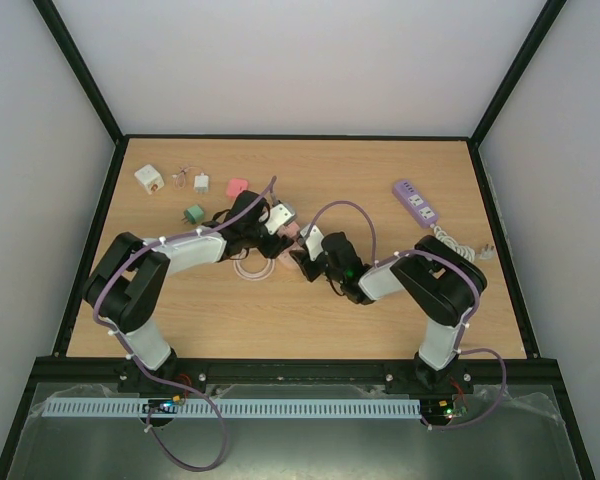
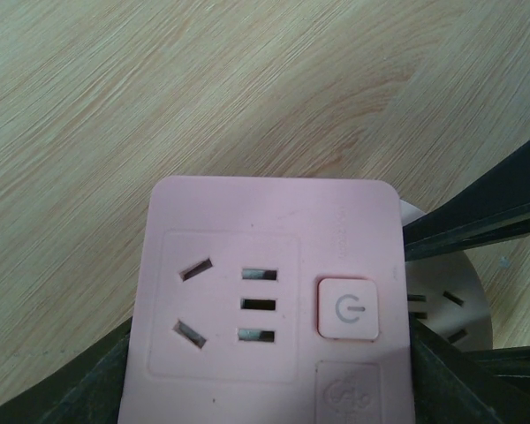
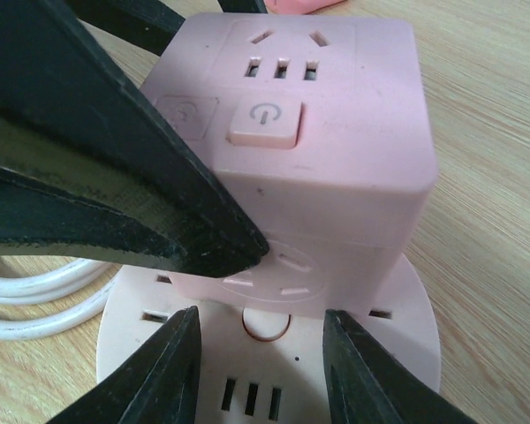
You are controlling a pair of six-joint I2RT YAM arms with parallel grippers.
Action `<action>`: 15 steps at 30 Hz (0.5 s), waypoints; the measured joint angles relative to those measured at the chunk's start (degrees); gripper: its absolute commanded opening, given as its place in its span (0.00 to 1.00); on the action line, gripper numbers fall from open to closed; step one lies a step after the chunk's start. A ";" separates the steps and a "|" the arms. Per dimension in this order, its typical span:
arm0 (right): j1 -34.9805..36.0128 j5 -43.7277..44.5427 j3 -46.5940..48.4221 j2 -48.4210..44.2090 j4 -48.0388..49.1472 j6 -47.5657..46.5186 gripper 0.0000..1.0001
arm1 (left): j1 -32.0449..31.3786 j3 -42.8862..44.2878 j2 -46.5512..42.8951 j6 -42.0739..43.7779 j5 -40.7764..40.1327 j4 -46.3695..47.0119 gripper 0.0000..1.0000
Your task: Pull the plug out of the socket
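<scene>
1. My left gripper (image 2: 265, 375) pinches the pink outlet block (image 2: 274, 265) of the socket (image 3: 336, 230), a finger on each side.
2. My right gripper (image 3: 261, 353) is slightly spread over the disc base (image 3: 411, 353), directly below that block.
3. A pale cable (image 3: 35, 296) lies left of my right fingers.

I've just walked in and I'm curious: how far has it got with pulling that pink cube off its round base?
Done: the left gripper is clamped on the pink outlet cube. In hand: the right gripper has its fingers over the round pink base, apparently to steady it. Left: the pull itself; the cube looks seated on the base.
</scene>
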 measured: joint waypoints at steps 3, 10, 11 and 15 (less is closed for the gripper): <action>0.00 -0.07 0.15 0.04 -0.28 -0.04 0.39 | 0.00 0.33 0.00 0.22 -0.17 -0.61 0.34; 0.02 -0.70 0.85 0.72 -0.33 -0.07 0.39 | 0.52 1.64 0.00 0.48 0.26 -3.41 0.33; 0.02 -0.83 0.94 0.79 -0.33 -0.09 0.39 | 0.72 1.81 0.00 0.44 0.50 -3.78 0.33; 0.02 -1.20 1.11 0.94 -0.31 -0.24 0.39 | 1.40 1.95 0.00 0.31 1.68 -4.28 0.33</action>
